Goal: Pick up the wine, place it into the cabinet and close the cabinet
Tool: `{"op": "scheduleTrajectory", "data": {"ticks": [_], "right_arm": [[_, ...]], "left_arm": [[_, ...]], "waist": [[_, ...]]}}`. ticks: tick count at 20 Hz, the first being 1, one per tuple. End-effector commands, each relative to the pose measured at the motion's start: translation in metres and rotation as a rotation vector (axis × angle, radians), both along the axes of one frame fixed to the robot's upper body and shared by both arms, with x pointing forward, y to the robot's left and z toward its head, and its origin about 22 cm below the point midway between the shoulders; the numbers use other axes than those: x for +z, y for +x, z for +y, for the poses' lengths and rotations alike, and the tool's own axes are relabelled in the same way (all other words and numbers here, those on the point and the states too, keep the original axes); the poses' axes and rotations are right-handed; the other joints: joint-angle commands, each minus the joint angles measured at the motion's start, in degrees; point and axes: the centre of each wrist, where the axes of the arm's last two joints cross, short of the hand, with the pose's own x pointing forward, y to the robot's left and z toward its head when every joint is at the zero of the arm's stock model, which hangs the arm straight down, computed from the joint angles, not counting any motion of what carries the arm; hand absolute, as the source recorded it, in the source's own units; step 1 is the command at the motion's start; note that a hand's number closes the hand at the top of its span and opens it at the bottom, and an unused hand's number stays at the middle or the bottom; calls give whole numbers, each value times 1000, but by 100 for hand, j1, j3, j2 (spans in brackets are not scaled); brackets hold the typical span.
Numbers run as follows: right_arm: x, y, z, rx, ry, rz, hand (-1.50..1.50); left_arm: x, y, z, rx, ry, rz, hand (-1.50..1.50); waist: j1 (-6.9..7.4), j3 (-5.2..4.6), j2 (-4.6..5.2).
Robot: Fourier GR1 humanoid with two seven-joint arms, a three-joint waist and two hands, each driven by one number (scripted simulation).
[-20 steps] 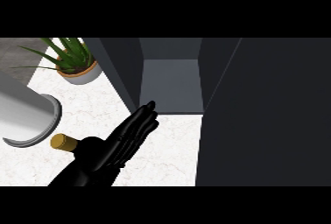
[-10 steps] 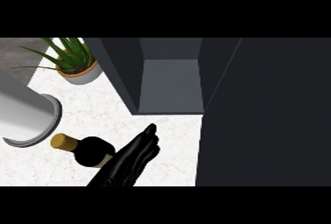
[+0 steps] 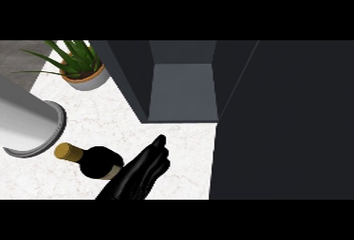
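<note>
From my station I see one black robot hand (image 3: 142, 171) coming in from the lower edge, slightly left of centre, and I cannot tell from this view whether it is the left or the right one. Its fingers are straight and held together, pointing up and to the right toward the cabinet opening, so it is open and grips nothing. The dark glass wine bottle with a gold-capped neck and a pale label band (image 3: 93, 161) is on the white marbled table (image 3: 117, 122), just to the left of that robot hand; its body appears to touch the side of the hand, though I cannot be sure of contact, and its capped neck points up and left. The dark grey cabinet (image 3: 183, 91) stands open ahead, its lighter grey inner floor in plain sight, and its dark door panel (image 3: 283, 122) fills the right side of my view. At far left sits a large grey cylindrical container (image 3: 27, 124), cut off by the edge, near the bottle's cap. Behind it, beside the cabinet's left wall, stands a green spiky plant in a terracotta pot (image 3: 79, 70).
</note>
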Motion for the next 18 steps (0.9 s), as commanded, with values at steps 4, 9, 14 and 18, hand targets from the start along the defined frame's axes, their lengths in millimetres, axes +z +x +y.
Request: {"op": "scheduleTrajectory", "data": {"ticks": [4,9,14,18], "right_arm": [[39,-44,-6,10,26,-67,-150],[31,-36,-4,4,26,-68,-150],[44,-42,-7,7,18,-54,-150],[44,-39,-6,22,26,-73,-150]], "left_arm": [[11,-2,17,88,-4,-31,-150],[20,0,29,131,15,-48,-150],[20,-6,48,173,58,-67,-150],[17,13,60,212,72,-85,-150]], "waist": [[-24,-4,7],[-26,0,8],[-1,-7,4],[-27,-8,21]]}}
